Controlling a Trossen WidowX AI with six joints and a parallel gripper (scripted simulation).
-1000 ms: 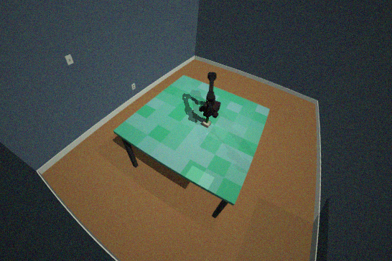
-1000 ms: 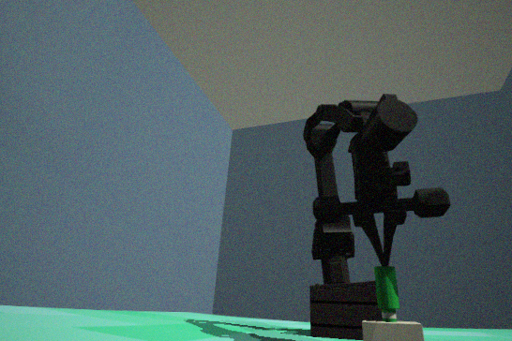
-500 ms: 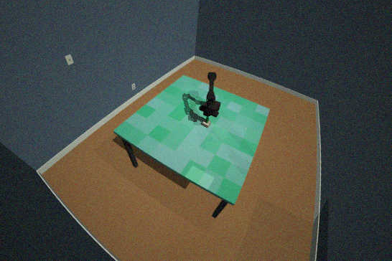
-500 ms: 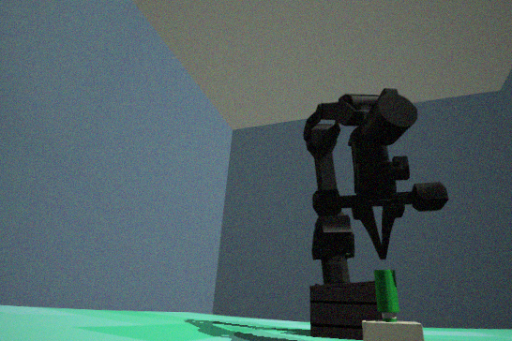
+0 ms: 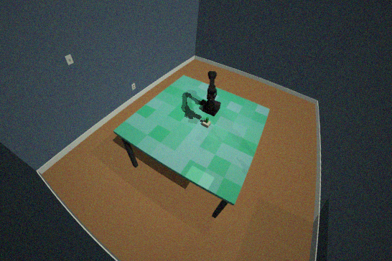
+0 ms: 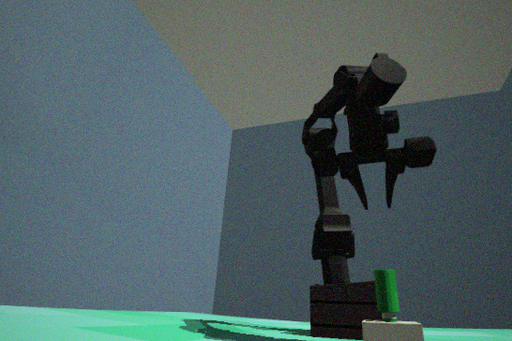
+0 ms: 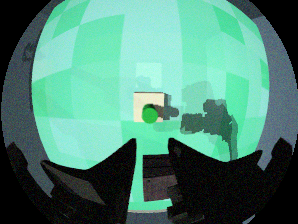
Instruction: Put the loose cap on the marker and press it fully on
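Note:
The cream holder block (image 5: 206, 125) (image 6: 393, 333) (image 7: 142, 102) sits on the table. A green cap (image 5: 207, 120) (image 6: 386, 291) (image 7: 149, 115) stands upright over the marker in the block, leaning slightly in the exterior view. Below the cap a short pale and green piece of the marker (image 6: 389, 317) shows above the block; the rest of the marker is hidden. Whether the cap is fully clicked on cannot be told. My gripper (image 6: 378, 208) (image 7: 152, 143) is open and empty, with its fingers pointing down, well above the cap and touching nothing.
The green checkered table (image 5: 194, 143) (image 6: 42, 324) (image 7: 100, 97) carries the arm's dark base (image 5: 211, 107) (image 6: 342, 310) (image 7: 156, 167), close behind the holder block. The arm's shadow falls beside the block. No other loose object shows on the table.

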